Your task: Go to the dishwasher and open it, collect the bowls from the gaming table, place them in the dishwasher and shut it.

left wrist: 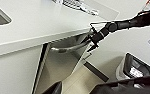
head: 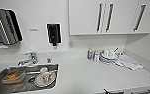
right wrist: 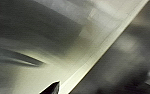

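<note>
A brushed steel panel point(right wrist: 41, 47) spans most of the frame, streaked with blurred dark reflections. Its pale edge point(right wrist: 103, 47) runs diagonally from the upper right to the bottom centre. Beyond it lies dim, blurred space. A dark tip point(right wrist: 51, 88) pokes up at the bottom edge.

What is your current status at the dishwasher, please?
Right end effector at the stainless steel dishwasher front's horizontal bar handle, grip unclear. Door tilted partly open under the white countertop. Nothing obstructing.
</note>
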Tool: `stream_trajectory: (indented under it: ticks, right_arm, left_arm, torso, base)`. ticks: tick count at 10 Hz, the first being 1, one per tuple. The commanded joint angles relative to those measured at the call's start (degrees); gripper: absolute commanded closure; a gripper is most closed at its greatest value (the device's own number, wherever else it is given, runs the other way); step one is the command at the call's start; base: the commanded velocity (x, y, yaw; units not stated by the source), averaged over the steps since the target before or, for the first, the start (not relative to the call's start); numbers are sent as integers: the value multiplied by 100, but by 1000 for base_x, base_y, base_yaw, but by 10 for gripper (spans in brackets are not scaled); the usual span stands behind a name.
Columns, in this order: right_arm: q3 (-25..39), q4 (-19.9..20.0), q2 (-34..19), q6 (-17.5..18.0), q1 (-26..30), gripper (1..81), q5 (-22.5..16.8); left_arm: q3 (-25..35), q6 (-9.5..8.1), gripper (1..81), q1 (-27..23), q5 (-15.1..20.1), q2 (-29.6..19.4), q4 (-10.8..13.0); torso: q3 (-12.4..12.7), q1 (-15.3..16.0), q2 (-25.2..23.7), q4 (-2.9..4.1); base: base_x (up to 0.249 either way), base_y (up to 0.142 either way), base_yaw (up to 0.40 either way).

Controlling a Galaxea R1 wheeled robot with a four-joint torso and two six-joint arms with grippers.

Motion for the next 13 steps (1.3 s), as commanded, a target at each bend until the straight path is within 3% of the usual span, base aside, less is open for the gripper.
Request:
stream_trajectory:
  ticks: [1,7,13]
  right_arm:
    - [395,-305,-418,-50,206,10,-466]
    - [976,-604,-1069,-68,-181,10,-466]
    - [362,-911,-183,-59,-664,10,-404]
  left_arm:
    - [78,62,10,-330,70,-230,116]
    - [69,36,10,-330,62,-203,107]
    - [69,18,10,-330,71,-186,116]
  torso:
    - [0,0,0,0]
    - [0,0,0,0]
    - [0,0,0,0]
  base:
    - [0,0,0]
    - [0,0,0]
    - [0,0,0]
